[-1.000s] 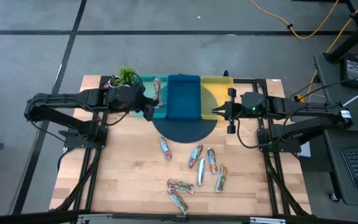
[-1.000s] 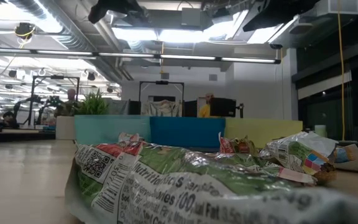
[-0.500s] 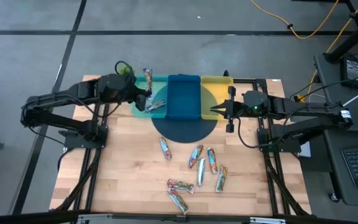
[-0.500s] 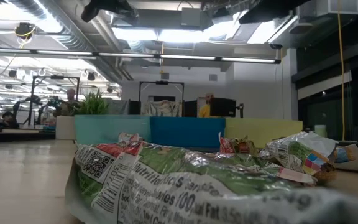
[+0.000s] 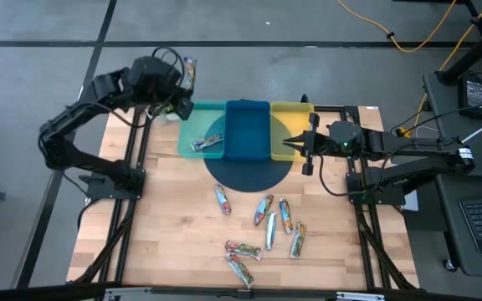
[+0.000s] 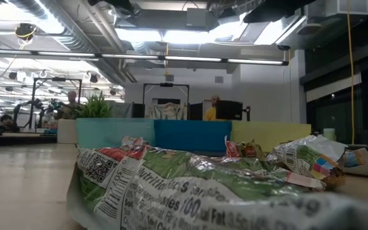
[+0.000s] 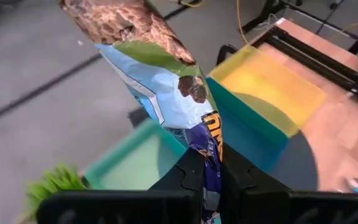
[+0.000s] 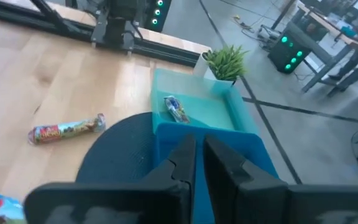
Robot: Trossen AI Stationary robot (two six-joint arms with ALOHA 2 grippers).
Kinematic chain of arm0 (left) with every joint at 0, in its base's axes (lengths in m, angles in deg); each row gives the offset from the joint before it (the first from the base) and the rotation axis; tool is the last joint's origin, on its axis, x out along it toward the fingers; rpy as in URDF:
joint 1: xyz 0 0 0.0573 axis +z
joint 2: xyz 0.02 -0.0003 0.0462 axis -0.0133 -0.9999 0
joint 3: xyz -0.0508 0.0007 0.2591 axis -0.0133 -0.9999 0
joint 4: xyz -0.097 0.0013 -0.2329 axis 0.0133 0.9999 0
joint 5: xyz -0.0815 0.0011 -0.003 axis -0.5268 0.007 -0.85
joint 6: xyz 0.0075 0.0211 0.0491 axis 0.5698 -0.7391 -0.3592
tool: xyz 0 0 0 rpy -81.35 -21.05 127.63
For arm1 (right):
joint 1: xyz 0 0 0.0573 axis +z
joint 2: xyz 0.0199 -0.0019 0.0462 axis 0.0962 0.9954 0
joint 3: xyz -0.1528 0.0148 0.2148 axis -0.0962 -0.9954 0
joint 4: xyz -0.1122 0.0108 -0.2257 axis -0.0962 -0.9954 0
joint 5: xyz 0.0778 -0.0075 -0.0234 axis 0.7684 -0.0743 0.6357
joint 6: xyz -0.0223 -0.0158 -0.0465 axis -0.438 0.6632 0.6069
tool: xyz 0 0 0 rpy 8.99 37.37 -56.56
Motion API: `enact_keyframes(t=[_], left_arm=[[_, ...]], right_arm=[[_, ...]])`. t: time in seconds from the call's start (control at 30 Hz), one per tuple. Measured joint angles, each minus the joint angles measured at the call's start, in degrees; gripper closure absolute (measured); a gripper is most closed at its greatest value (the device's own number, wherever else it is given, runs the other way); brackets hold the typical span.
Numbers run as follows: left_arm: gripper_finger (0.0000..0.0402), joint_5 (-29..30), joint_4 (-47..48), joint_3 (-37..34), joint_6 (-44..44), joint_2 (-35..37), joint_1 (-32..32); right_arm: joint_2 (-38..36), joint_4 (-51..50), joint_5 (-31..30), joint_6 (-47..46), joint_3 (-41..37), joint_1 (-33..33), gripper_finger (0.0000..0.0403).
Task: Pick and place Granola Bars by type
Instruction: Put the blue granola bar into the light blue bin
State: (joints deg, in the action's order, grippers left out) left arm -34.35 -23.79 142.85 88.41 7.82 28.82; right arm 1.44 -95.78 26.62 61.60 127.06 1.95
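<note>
My left gripper (image 5: 186,82) is raised over the table's far left corner, beyond the teal tray (image 5: 192,125). It is shut on a multicoloured granola bar (image 5: 191,69). Another bar (image 5: 207,143) lies flat in the teal tray. Several more bars (image 5: 266,224) lie loose on the wood near the table's middle and front. My right gripper (image 5: 298,149) hovers shut over the yellow tray (image 5: 291,113) with nothing in it. My left gripper pinches the bar's purple end (image 7: 211,163) between its two fingers. The rest of the bar (image 7: 148,68) sticks out past the fingertips, in line with them. It is lifted clear of tray and table.
A blue tray (image 5: 248,130) stands between the teal and yellow ones, all on a dark round mat (image 5: 249,174). A small green plant (image 8: 225,61) stands by the teal tray's far left corner, below my left arm. Bare wood lies at the near left.
My left gripper has risen from over the teal tray and swung toward the table's far left corner, rolling a little and carrying the bar clear. A bar now shows in the teal tray where the gripper stood.
</note>
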Motion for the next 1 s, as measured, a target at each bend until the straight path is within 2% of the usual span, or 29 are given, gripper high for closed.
enact_keyframes(t=[0.23,0.47,0.73,0.83,1.0], left_arm=[[0.0393,-5.1,0.4,1.7,-6.9,-4.5,5.7],[0.0393,-6.0,3.0,1.6,-14.5,-11.4,9.4],[0.0389,-10.5,3.2,1.5,-19.3,-19.6,12.6],[0.039,-12.4,2.2,-1.1,-19.7,-21.1,13.6],[0.0392,-14.7,-0.7,-9.7,-20.8,-21.5,14.8]], right_arm=[[0.0,0.0,0.0,-3.7,0.0,0.0,0.0369],[0.0,0.0,0.0,-5.2,0.0,0.0,0.0369],[0.0,0.0,0.0,-6.7,0.0,0.0,0.0369],[0.0,0.0,0.0,-7.3,0.0,0.0,0.0369],[0.0,-0.1,0.0,-10.5,0.0,0.0,0.0369]])
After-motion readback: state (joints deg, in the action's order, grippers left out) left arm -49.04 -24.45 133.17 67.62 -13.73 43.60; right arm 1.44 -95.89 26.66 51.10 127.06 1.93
